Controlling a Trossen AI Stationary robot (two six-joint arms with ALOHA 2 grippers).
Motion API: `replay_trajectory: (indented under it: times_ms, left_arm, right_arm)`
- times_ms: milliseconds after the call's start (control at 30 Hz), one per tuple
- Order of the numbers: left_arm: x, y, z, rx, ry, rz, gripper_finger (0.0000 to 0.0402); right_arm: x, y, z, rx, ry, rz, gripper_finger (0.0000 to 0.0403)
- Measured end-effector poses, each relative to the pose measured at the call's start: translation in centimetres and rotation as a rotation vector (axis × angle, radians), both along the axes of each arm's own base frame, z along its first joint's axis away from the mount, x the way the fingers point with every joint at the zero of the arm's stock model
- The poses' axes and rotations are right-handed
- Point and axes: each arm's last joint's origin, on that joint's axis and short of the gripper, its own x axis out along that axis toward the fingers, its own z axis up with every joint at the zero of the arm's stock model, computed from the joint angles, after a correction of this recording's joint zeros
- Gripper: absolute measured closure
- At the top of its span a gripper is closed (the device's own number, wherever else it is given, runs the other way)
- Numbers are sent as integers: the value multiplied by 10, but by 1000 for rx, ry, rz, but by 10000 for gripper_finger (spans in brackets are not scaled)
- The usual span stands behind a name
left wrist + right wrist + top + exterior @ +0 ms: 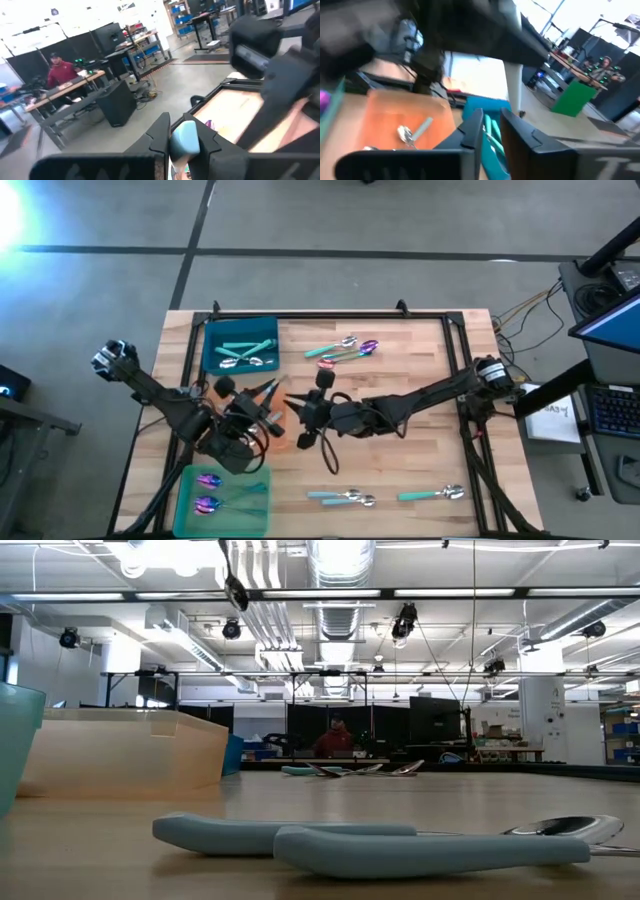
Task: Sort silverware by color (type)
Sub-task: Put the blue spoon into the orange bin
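Left gripper (pixel 185 142): over orange bin (pixel 405 117), clamped on pale-blue spoon handle (pixel 184 139).
Right gripper (pixel 490 127): just beside left gripper, jaws narrowly parted, nothing seen between.
Other spoons: in blue tray, green tray and orange bin, rest loose on table.

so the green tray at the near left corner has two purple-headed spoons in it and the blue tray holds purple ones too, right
Not quite. The green tray does hold two purple-headed spoons, but in the high view the blue tray holds teal-handled silver spoons, not purple ones.
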Motion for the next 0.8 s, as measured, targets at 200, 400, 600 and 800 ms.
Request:
replay_trajectory:
  times_ms: [200,400,600,800]
  left_arm:
    - [-8,20,6,-79,100,-72,383]
    - [-22,49,-2,-283,342,-159,383]
    - [-34,74,-15,-528,656,-180,383]
    - [-39,82,-27,-735,855,-268,383]
  right_arm:
    - [-4,-2,1,-26,51,-7,295]
    - [-23,-10,-4,103,201,-86,275]
    - [-43,-15,-17,289,363,-165,282]
    - [-58,-12,-33,592,572,-130,289]
